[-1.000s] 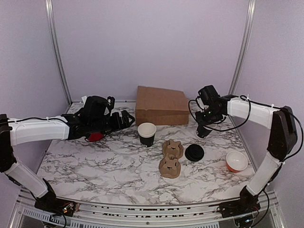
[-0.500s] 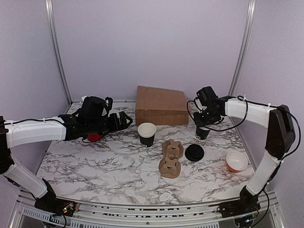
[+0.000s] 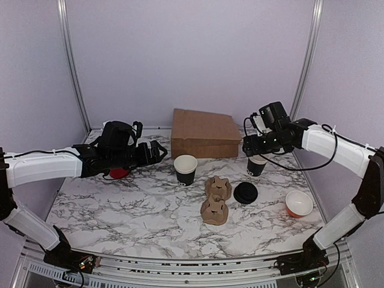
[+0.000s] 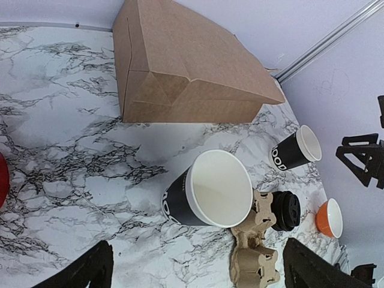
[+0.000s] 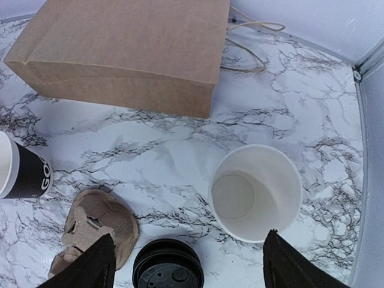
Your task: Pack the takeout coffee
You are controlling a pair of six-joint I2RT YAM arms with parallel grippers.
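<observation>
Two changes: right end effector has let go of the small cup and lifted, jaws now apart. The black paper cup stands open, white inside, right of centre by the kraft bag. Its plastic lid lies loose beside the moulded pulp carrier, so there's no lidded coffee yet. Left end effector is wide apart and empty.

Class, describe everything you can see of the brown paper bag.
The paper bag is plain brown kraft paper with folded creases along its near side. It lies flat on its side at the back of the marble table, near the wall. Twine handles trail from its right end. Only the table touches it.
</observation>
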